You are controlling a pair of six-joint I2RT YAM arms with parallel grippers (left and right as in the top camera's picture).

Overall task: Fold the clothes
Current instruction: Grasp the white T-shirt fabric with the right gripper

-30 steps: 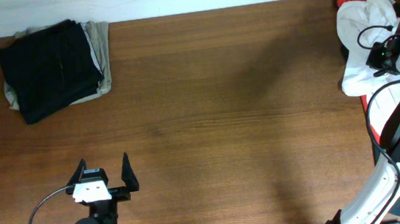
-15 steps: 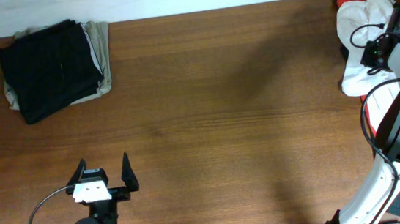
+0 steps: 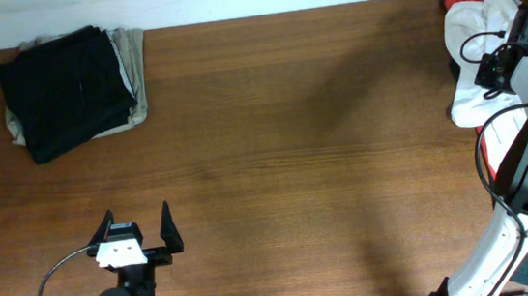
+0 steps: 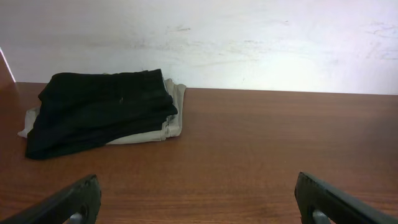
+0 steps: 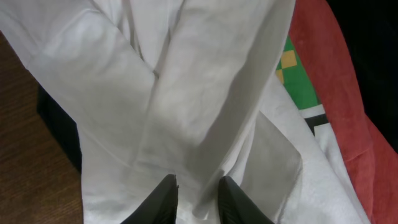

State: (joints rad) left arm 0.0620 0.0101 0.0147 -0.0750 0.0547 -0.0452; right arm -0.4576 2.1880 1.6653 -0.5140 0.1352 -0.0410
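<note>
Fingers of the right gripper are still part open at a fold of the white T-shirt at the right edge of the table; left gripper gapes wide, empty

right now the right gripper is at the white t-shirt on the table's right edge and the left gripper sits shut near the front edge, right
Not quite. The left gripper is open, not shut: the overhead view shows its fingers spread, nothing between them. The rest holds, with the right gripper at the white T-shirt.
</note>
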